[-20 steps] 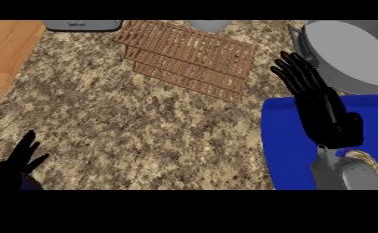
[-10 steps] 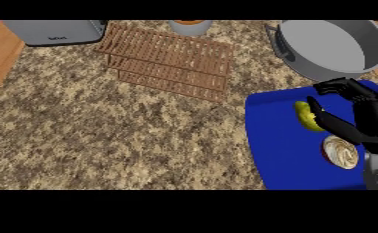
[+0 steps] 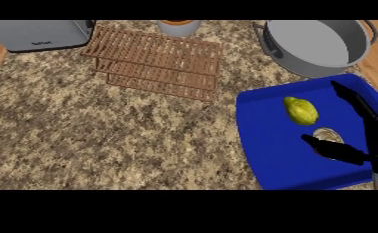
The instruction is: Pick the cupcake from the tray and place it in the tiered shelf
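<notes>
The cupcake (image 3: 329,135) sits in a dark red wrapper on the blue tray (image 3: 269,132) at the right, just below a yellow lemon (image 3: 300,110). My right hand (image 3: 337,151) comes in from the right edge, open. Its fingers (image 3: 353,102) stretch above the cupcake and its thumb lies below it, partly covering it. Nothing is gripped. The brown slatted tiered shelf (image 3: 159,63) lies at the upper middle of the counter. My left hand is out of view.
A grey pot (image 3: 317,47) stands just behind the tray. A grey toaster (image 3: 40,34) is at the back left, and a cup (image 3: 179,26) stands behind the shelf. Speckled granite counter (image 3: 111,142) spreads left of the tray.
The view has swung right and up, and the left hand has gone out of it. My right hand has dropped onto the tray and spread around the cupcake.
</notes>
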### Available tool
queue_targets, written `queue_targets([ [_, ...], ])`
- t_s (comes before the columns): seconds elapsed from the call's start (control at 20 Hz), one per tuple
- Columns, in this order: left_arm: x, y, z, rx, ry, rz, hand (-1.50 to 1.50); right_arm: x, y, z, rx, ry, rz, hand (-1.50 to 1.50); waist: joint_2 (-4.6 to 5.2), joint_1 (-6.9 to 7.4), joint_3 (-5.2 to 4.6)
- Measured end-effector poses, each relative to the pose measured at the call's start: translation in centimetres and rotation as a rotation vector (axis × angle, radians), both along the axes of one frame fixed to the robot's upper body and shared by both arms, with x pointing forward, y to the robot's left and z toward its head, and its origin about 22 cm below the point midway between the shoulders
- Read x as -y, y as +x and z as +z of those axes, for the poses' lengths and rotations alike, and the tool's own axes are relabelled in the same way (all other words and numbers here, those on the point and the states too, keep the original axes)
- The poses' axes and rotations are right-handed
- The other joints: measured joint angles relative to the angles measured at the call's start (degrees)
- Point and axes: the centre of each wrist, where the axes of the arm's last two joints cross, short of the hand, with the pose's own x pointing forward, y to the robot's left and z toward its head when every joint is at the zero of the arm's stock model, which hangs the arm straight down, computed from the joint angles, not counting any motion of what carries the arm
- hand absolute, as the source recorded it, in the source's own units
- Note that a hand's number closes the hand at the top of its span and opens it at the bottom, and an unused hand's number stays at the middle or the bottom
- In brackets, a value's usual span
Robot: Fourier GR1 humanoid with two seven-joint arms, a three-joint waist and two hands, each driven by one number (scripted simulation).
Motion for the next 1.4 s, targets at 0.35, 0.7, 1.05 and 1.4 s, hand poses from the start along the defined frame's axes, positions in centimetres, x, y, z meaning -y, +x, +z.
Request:
queue_targets([
  [0.35,0.5,-0.8,0.4,0.021,-0.02,0.013,0.0,2.4,-1.7,0.4,-0.166,-0.314,-0.051,-1.5,0.25,-0.65,-0.73],
  [0.7,1.5,-0.3,0.6,0.066,-0.058,-0.006,0.0,3.5,-2.8,0.9,-0.421,-0.629,-0.005,-1.5,0.94,0.72,-1.12],
  [1.05,3.1,0.4,0.3,0.1,-0.102,-0.016,0.0,3.1,-2.9,1.8,-0.561,-0.823,-0.019,-1.5,1.22,1.74,-0.92],
  [1.4,4.6,1.3,-0.1,0.126,-0.146,-0.02,0.0,1.7,-2.6,2.1,-0.626,-0.884,-0.047,-1.5,1.44,2.58,-0.7],
])
